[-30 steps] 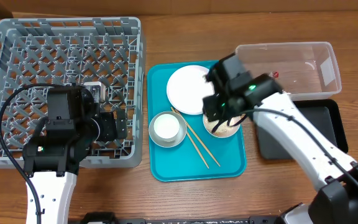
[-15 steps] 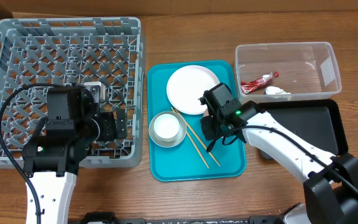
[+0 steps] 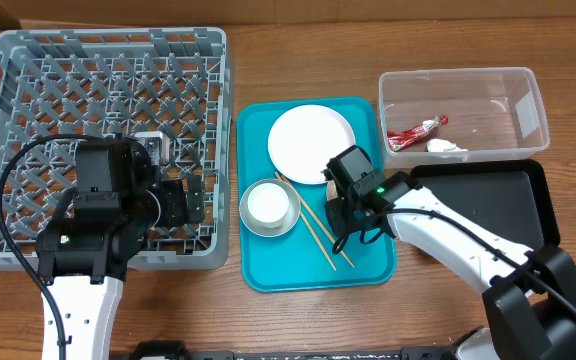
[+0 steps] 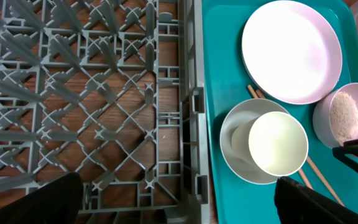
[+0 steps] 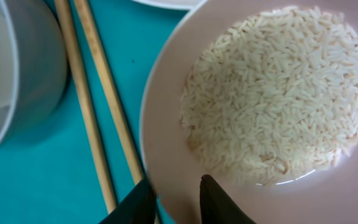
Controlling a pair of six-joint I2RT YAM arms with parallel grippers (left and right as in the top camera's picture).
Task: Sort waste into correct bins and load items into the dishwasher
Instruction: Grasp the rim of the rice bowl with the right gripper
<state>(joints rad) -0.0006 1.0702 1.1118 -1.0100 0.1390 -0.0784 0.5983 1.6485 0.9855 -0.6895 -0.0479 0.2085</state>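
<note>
The small white bowl (image 5: 166, 124) holds loose rice (image 5: 278, 93) and stands on the teal tray beside the wooden chopsticks (image 5: 86, 106). My right gripper (image 5: 173, 199) is part open around the bowl's near rim, one finger outside and one inside. In the overhead view the right gripper (image 3: 346, 215) covers most of that bowl. The white plate (image 3: 311, 143) lies behind it. The small white cup (image 4: 278, 143) sits inside the metal bowl (image 4: 235, 149). My left gripper (image 4: 179, 202) hangs wide open over the grey dish rack (image 3: 28, 60), holding nothing.
The clear tub (image 3: 528, 100) at the back right contains the red-and-white wrapper (image 3: 413, 133) and a white scrap (image 3: 446, 146). The black tray (image 3: 488, 200) lies in front of it, partly under my right arm. The teal tray (image 3: 268, 270) sits between rack and bins.
My right arm has come down to the rice bowl, and its jaws have narrowed around the rim. The left arm has not moved.
</note>
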